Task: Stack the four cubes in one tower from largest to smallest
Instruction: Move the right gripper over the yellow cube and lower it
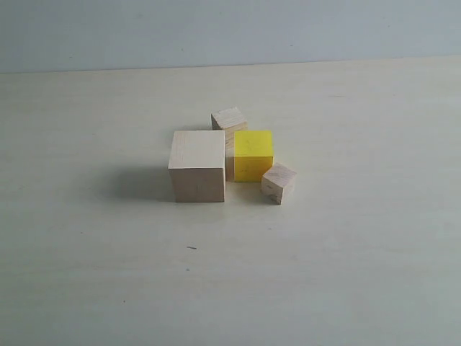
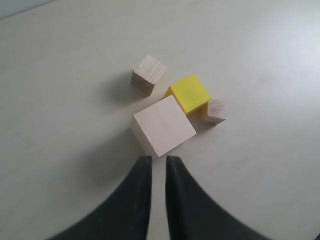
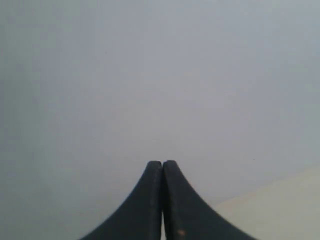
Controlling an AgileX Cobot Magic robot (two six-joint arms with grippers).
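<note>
All four cubes sit directly on the worktop [image 1: 86, 274] in one loose cluster near its middle, none resting on another. We take the yellow cube [image 1: 253, 155] as the dial's centre in the exterior view. The large wood cube [image 1: 197, 167] stands just beside it at 9 o'clock. One small wood cube [image 1: 229, 121] lies at 11 o'clock, behind the other two and turned slightly; the left wrist view shows a clear gap around it. The other small wood cube [image 1: 278, 182] sits at 4 o'clock, close against the yellow cube's corner and also turned. The small cube at 4 o'clock is the smaller.

Bare worktop spreads out from the cluster at 3, 6 and 9 o'clock. At 12 o'clock its far edge meets a pale wall [image 1: 230, 29]. A dark speck [image 1: 191, 248] lies at 7 o'clock.

The left jaws hang high above the worktop, narrow, with a slim gap and nothing between them. The right jaws are pressed together and empty, facing the wall.
</note>
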